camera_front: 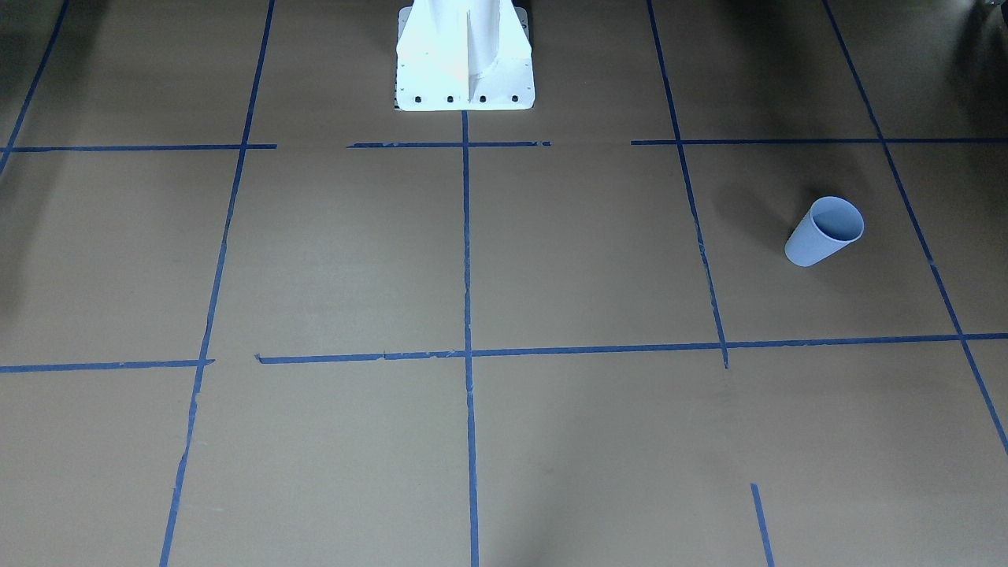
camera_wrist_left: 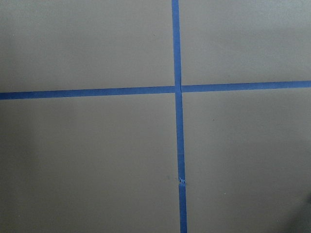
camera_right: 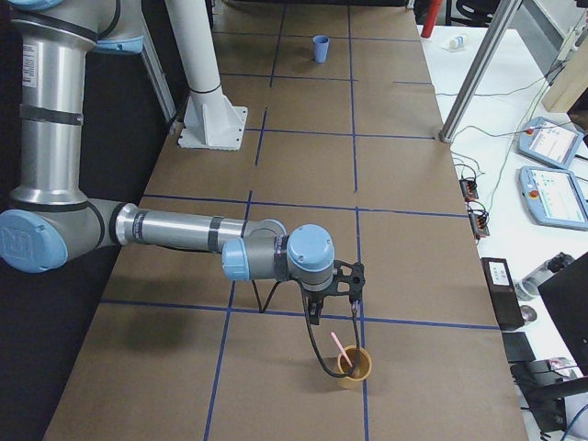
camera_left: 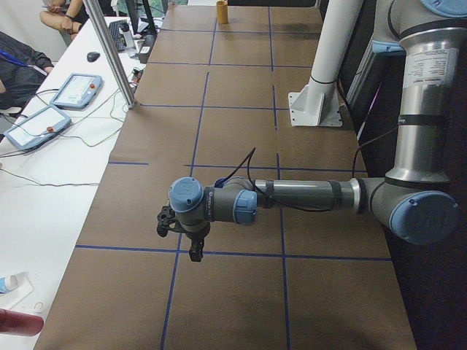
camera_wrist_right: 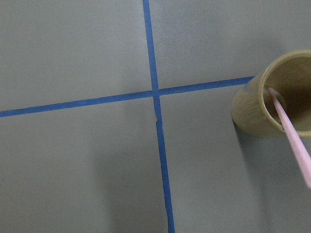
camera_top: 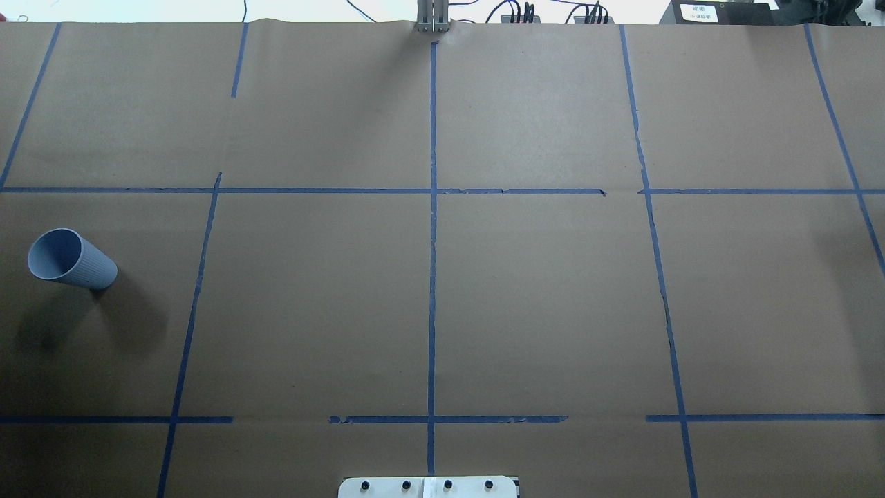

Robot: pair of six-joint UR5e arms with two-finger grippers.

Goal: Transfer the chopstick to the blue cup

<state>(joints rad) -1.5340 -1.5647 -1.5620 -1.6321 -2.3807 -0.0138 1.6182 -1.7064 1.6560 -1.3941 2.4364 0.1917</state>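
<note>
The blue cup (camera_front: 823,230) stands open end up on the table's left side; it also shows in the overhead view (camera_top: 71,259) and far off in the exterior right view (camera_right: 320,48). One pale pink chopstick (camera_right: 340,347) leans in a tan cup (camera_right: 354,366); both show at the right edge of the right wrist view, the chopstick (camera_wrist_right: 294,141) in the tan cup (camera_wrist_right: 272,102). My right gripper (camera_right: 335,303) hangs just above and beside that cup. My left gripper (camera_left: 179,240) hangs over bare table. Both grippers are open.
The white robot base (camera_front: 465,59) stands at the table's middle edge. Blue tape lines (camera_top: 432,277) grid the brown paper. Teach pendants (camera_right: 556,170) and cables lie on the white bench beside the table. The tan cup also shows far off in the exterior left view (camera_left: 222,12).
</note>
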